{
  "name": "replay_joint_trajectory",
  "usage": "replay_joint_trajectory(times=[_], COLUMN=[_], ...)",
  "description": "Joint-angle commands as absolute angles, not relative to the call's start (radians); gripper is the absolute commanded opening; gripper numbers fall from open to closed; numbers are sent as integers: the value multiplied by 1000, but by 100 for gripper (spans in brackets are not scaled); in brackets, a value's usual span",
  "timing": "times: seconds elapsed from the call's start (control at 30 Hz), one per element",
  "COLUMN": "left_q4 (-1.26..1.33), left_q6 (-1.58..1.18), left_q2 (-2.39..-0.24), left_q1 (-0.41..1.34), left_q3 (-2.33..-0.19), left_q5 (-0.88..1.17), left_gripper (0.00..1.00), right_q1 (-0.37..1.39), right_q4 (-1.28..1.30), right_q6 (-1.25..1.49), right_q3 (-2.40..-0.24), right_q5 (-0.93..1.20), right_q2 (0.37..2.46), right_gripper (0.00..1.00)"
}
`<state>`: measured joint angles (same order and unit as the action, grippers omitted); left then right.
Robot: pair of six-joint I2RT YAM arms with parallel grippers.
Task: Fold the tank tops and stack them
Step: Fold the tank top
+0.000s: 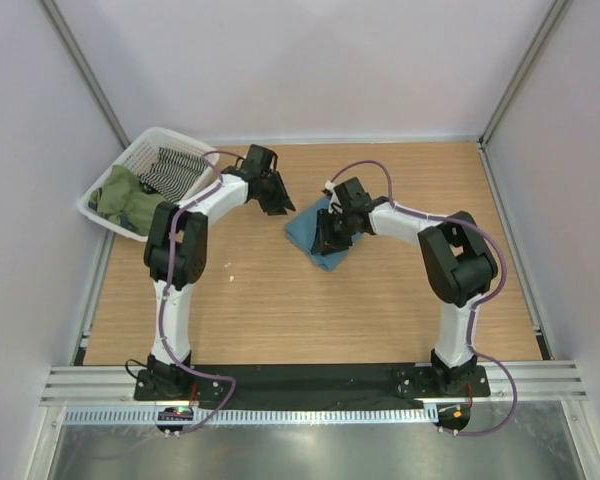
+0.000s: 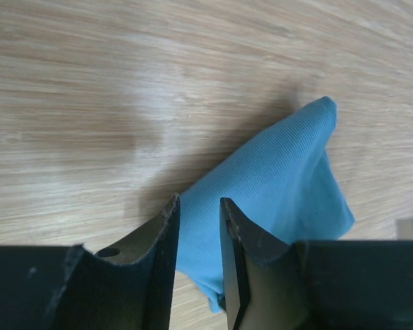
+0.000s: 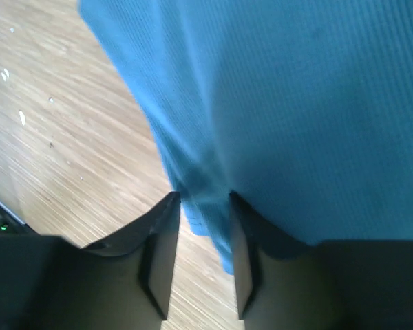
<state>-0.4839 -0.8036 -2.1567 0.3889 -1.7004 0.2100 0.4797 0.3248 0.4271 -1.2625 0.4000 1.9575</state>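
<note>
- One broad light-wood table (image 1: pixel 280 300) carries everything, with white walls on three sides.
- Two black-and-white arms reach over it from the near edge. The left arm (image 1: pixel 175 250) bends toward the far left, and the right arm (image 1: pixel 455 265) bends in toward the middle.
- A white lattice plastic basket (image 1: pixel 108 178) sits at the table's far left corner.
- The plain teal-blue ribbed tank top (image 1: pixel 306 236) (image 2: pixel 275 179) (image 3: pixel 316 103) lies rumpled on the wood near the middle, well apart from the basket. Its left corner is just beside the left gripper, and its right part lies under the right gripper.
- The olive-green tank top (image 1: pixel 122 198) is bunched in the basket's near-left part. It touches a black-and-white striped cloth (image 1: pixel 170 170) lying further back.
- The left gripper (image 1: pixel 277 205) (image 2: pixel 198 203) has its black fingers a narrow gap apart, with teal cloth showing in the gap. It does not pinch the cloth but only stands before it.
- The right gripper (image 1: pixel 327 240) (image 3: pixel 204 198) shows the same narrow gap. A blurred fold of the teal top hangs in it, with bare wood beside the fold. I cannot tell whether the fold is gripped.
</note>
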Motion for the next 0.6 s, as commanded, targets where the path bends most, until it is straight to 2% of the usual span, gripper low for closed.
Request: replay_joint_trajectory(times=[0.0, 0.07, 0.17, 0.37, 0.47, 0.57], left_q4=[-448, -437, -433, -442, -436, -385], left_q6=[-799, -799, -784, -750, -747, -755], left_q2=[-2111, -2082, -2001, -1838, -1781, -1761], left_q1=[397, 399, 399, 397, 397, 396], left_q3=[-1668, -1628, -1562, -1437, -1399, -1378], left_q5=[219, 212, 175, 98, 80, 103], left_gripper=[31, 32, 33, 35, 36, 36], right_q1=[488, 486, 482, 446, 373, 290], right_q4=[366, 405, 425, 443, 422, 338], right_q6=[410, 399, 394, 439, 495, 541], right_q3=[-1268, -1284, -1287, -1226, -1163, -1102], right_q5=[316, 279, 235, 100, 87, 185], right_q2=[1858, 1818, 1767, 1648, 1609, 1598], right_gripper=[43, 53, 57, 57, 56, 47])
